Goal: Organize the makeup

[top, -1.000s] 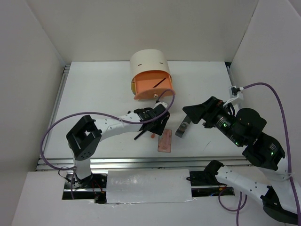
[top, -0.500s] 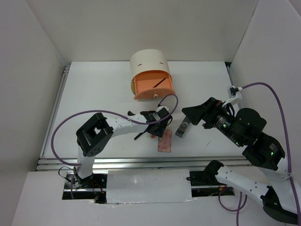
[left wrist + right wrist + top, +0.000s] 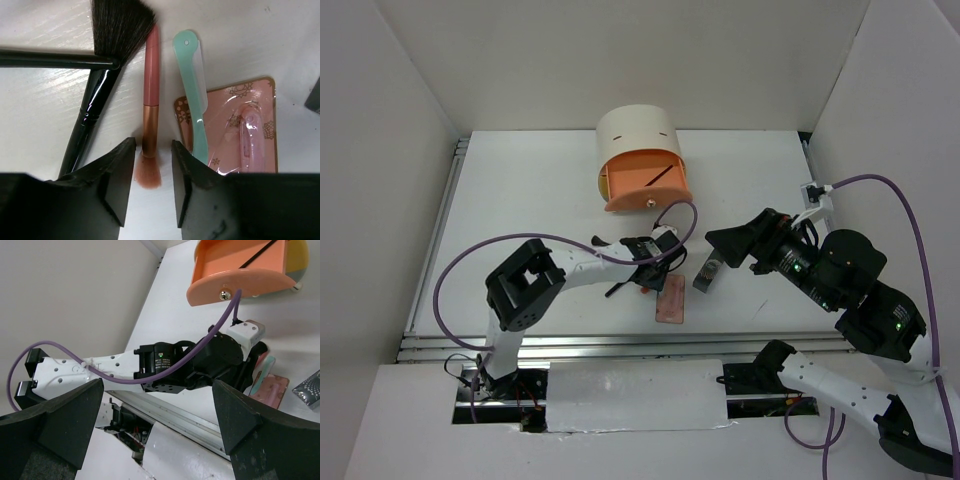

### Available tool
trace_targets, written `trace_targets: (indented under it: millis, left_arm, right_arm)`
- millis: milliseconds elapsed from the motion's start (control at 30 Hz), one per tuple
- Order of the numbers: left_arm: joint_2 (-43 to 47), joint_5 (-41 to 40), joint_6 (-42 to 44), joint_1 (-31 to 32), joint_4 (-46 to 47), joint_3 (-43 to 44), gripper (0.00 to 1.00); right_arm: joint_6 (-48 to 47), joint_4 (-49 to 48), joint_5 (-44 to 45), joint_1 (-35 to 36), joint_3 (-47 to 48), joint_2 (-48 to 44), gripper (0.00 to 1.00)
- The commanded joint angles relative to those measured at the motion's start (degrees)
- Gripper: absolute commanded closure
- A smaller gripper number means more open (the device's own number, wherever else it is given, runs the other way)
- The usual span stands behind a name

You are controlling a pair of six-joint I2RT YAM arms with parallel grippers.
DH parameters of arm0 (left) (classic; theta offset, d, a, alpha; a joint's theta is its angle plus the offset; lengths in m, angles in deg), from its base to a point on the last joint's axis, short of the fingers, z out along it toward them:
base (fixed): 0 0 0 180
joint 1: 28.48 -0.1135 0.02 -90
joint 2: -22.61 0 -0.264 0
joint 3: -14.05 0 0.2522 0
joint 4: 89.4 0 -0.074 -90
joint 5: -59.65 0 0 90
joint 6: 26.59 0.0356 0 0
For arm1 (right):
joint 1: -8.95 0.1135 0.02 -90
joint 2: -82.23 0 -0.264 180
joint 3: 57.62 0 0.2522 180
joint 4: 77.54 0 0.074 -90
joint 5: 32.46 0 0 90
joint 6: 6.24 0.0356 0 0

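Observation:
My left gripper (image 3: 152,150) is open and low over the table, one jaw on each side of the bristle end of the orange-pink stick (image 3: 150,95). The pale teal stick (image 3: 193,95) lies just right of it, partly on the flat pink palette (image 3: 250,125). Two thin black brushes (image 3: 92,115) lie to the left, one crossing (image 3: 55,59). In the top view the left gripper (image 3: 647,272) hides most of these items beside the palette (image 3: 671,300). The dark grey case (image 3: 708,272) lies to the right. My right gripper (image 3: 722,242) is open and empty, raised above the case.
The cream drum-shaped box (image 3: 636,135) stands at the back, its orange drawer (image 3: 647,183) pulled open with a thin black brush (image 3: 658,176) inside. The drawer also shows in the right wrist view (image 3: 240,265). A purple cable (image 3: 685,215) loops over the left wrist.
The left arm's elbow has swung right and its gripper has settled lower over the brushes. The right arm has barely moved.

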Motion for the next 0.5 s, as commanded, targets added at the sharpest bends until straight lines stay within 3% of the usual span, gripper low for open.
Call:
trace_targets:
  millis: [0, 67, 267, 400, 467]
  left_arm:
    - [0.22, 0.53, -2.66, 0.17, 0.56, -1.31, 0.53]
    - [0.84, 0.44, -2.93, 0.17, 0.39, -2.10, 0.58]
    - [4.87, -2.54, -2.76, 1.75, -2.34, -1.41, 0.91]
    - [10.14, -3.17, -1.88, 2.89, -3.13, -0.96, 1.00]
    - [11.82, -2.99, -1.44, 3.24, -3.57, -0.70, 1.00]
  right_arm:
    - [-1.22, -1.49, -0.41, 0.11, 1.78, 0.26, 0.03]
    - [-1.22, -1.67, -0.49, 0.02, 1.95, 0.34, 0.03]
    - [-0.61, -2.46, -0.58, 0.19, 2.04, 0.17, 0.03]
    - [-0.52, -2.72, -0.49, 0.11, 2.13, 0.26, 0.03]
    - [-0.52, -2.81, -0.23, 0.11, 2.39, 0.34, 0.03]
